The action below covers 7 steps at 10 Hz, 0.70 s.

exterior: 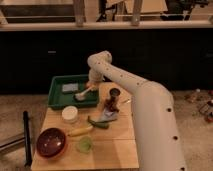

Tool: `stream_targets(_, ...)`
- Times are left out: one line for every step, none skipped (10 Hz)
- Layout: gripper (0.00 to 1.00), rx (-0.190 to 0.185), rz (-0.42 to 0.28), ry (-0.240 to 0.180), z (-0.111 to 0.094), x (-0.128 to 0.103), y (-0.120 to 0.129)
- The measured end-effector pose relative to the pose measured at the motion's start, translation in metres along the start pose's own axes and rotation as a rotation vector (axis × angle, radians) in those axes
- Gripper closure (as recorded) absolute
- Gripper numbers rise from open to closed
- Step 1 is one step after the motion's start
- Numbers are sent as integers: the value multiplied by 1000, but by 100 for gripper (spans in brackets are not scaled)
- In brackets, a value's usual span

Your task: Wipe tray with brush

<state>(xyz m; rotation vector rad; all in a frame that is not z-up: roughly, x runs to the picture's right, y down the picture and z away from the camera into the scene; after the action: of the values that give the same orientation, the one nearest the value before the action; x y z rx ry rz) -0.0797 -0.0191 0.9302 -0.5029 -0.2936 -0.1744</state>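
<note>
The dark-green tray lies at the back left of the wooden table. My gripper hangs over the tray's right part, at the end of the white arm that reaches in from the right. It is shut on the tan-orange handle of the brush. The brush slants down to the left, and its pale head rests on the tray floor near the front right. A flat grey block lies in the tray to the left of the brush.
On the table stand a dark-red can, a grey packet, a green piece, a yellow banana-like piece, a white lid, a red bowl and a green cup. A black pole stands left.
</note>
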Motion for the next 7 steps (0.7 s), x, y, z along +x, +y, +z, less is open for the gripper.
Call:
stream_targets(100,-8,-5,11,3,0,2)
stream_targets(100,-13,-7,31,2,2,3)
stream_targets(100,-12,-9,50,1,2,3)
stream_targets(100,-2,-4,70,-4,7,3)
stream_targets(100,12,3,90,-9,14,1)
stream_targets(100,33,12,116,-15,23,-3)
stream_targets(100,42,17,125,-17,24,-6)
